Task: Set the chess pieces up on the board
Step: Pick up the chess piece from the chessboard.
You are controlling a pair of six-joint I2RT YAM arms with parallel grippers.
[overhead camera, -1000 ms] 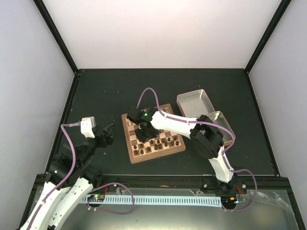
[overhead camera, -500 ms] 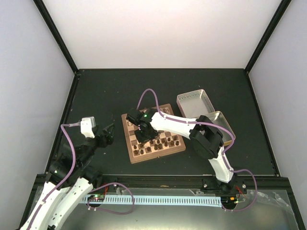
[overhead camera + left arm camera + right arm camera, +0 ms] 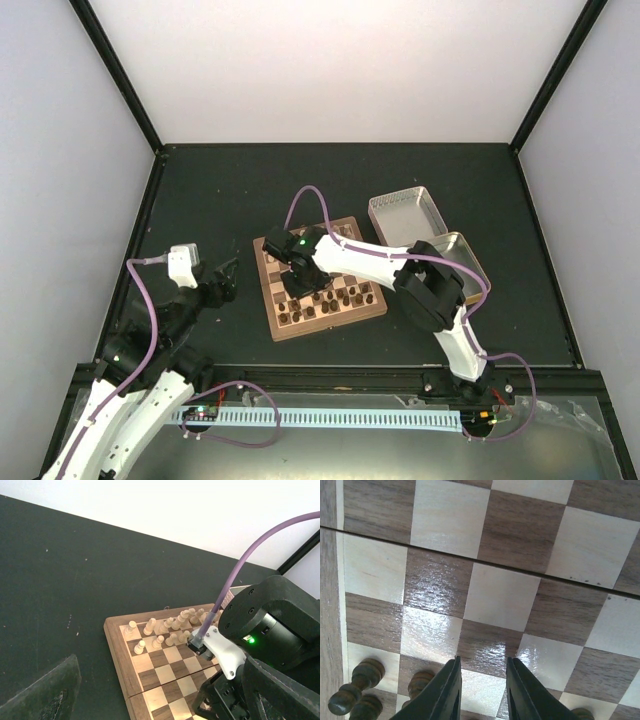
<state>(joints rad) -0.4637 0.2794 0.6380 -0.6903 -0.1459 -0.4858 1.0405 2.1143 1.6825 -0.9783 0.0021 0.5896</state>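
While the dark chess pieces (image 3: 366, 672) huddle at the lower left of the right wrist view, the cream chess pieces (image 3: 170, 626) crowd the far rows, about one to a square. The board (image 3: 117, 660) lies mid-table, and the right gripper (image 3: 483, 661) hovers low over a bare middle stretch of it, jaws parted just a little with nothing between them. My read: it's lining up on one of those dark men. To do it well, open wider, come straight down over a single piece so its neighbours aren't knocked, pinch low on the stem, and lift clear before travelling. Just past the board's right side sit two open trays. Off to the left, the left gripper (image 3: 226, 280) hangs over the table (image 3: 200, 200), apart from the board. Whether its jaws are open, I can't tell.
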